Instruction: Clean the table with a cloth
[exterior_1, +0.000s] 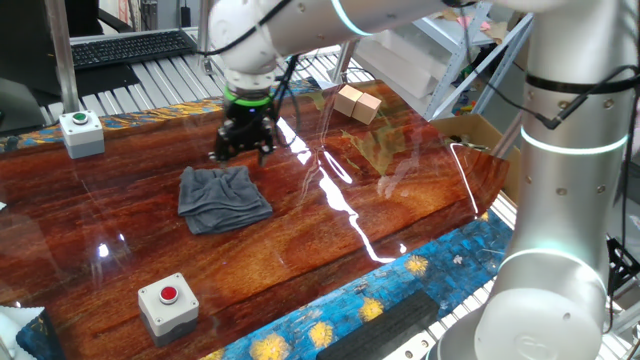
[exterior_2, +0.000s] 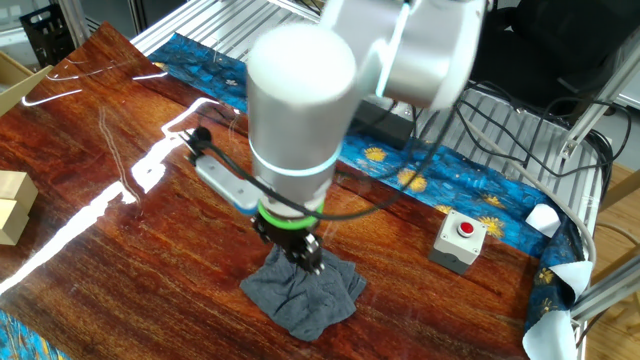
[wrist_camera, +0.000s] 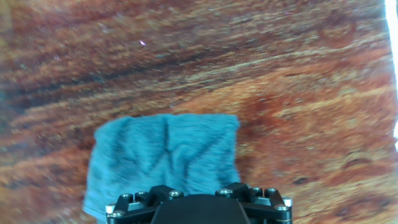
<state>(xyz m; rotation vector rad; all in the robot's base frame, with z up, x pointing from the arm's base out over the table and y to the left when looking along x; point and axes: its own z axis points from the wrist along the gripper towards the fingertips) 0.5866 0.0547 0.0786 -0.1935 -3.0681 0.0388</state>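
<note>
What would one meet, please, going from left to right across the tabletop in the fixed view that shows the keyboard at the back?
Green button box → red button box → cloth → wooden blocks → cardboard box. The gripper hangs above the cloth's far edge, so it overlaps the cloth and has no place in the order.

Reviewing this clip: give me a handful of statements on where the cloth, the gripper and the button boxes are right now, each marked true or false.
1. The cloth lies on the table. True.
2. The gripper carries the cloth high above the table. False: the cloth lies wrinkled on the wood, and the gripper is low at its edge.
3. A red button box and a green button box both stand on the table. True.
4. The wooden blocks rest on top of the cloth. False: they sit well apart from it, near the table's far edge.
5. The cloth is bright yellow. False: it is dark grey.
</note>
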